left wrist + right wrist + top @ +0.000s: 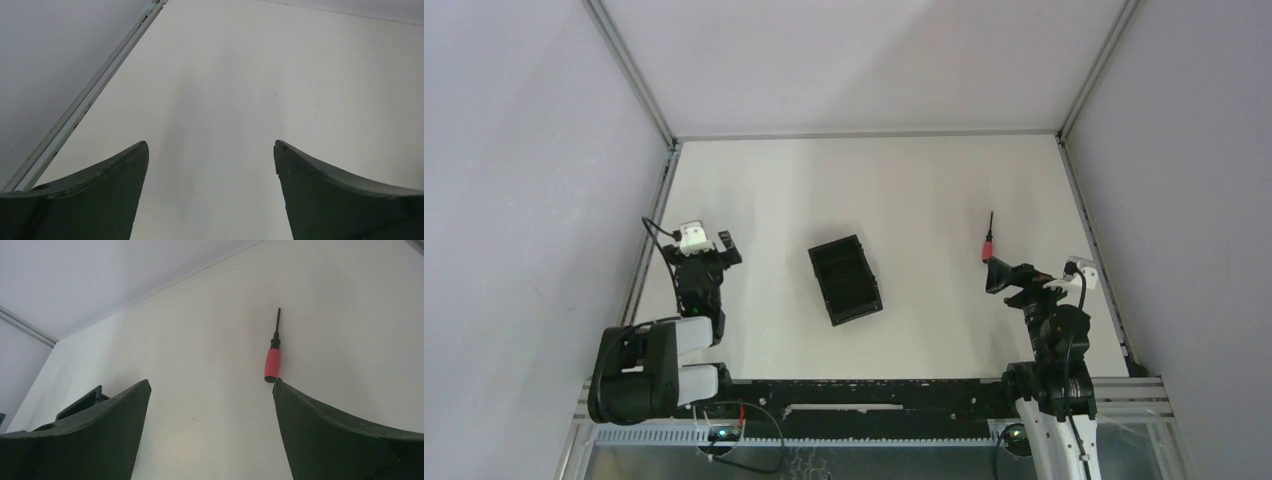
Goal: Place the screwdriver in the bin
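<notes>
The screwdriver (988,240) lies on the white table at the right, red handle near, black shaft pointing away. It also shows in the right wrist view (272,360), just past the tip of the right finger. The black bin (845,279) sits empty at the table's middle; a corner of it (82,401) shows behind the left finger in the right wrist view. My right gripper (1008,281) (211,385) is open and empty, just short of the screwdriver. My left gripper (709,243) (211,145) is open and empty at the far left, over bare table.
A metal frame rail (649,240) runs along the table's left edge, close to my left gripper, and shows in the left wrist view (80,110). Another rail (1096,250) runs along the right edge. Grey walls enclose the table.
</notes>
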`<act>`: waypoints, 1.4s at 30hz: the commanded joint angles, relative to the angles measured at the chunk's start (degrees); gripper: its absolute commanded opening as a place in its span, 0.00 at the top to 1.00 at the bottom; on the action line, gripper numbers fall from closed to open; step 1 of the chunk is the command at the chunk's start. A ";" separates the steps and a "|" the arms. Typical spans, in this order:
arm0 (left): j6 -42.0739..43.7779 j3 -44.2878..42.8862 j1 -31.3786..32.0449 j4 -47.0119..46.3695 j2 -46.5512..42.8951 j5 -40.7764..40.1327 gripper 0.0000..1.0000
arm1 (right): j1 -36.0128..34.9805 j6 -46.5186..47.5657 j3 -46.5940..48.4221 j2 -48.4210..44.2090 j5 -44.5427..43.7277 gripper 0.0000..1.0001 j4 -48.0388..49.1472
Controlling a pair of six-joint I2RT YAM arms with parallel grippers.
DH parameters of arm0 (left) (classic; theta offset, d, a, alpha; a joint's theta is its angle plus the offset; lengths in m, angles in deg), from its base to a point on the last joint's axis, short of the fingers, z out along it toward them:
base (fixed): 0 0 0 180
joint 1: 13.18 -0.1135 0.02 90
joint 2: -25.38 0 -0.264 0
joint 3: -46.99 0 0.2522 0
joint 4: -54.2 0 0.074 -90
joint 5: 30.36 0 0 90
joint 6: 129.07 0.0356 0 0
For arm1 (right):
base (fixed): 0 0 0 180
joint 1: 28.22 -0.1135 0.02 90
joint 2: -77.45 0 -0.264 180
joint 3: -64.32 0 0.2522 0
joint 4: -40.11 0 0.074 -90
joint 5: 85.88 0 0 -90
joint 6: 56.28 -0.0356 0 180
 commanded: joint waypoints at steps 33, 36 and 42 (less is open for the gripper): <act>0.99 -2.63 0.30 -2.00 -0.03 -0.16 0.00 | 6.14 11.71 71.29 107.85 -0.13 0.15 -27.93; 1.05 -2.63 0.26 -2.02 0.02 -0.13 0.00 | 6.22 12.59 68.63 112.60 0.08 0.22 -25.48; 1.01 -2.63 0.32 -2.01 0.03 -0.13 0.00 | 6.45 13.87 65.77 117.36 1.63 0.40 -22.43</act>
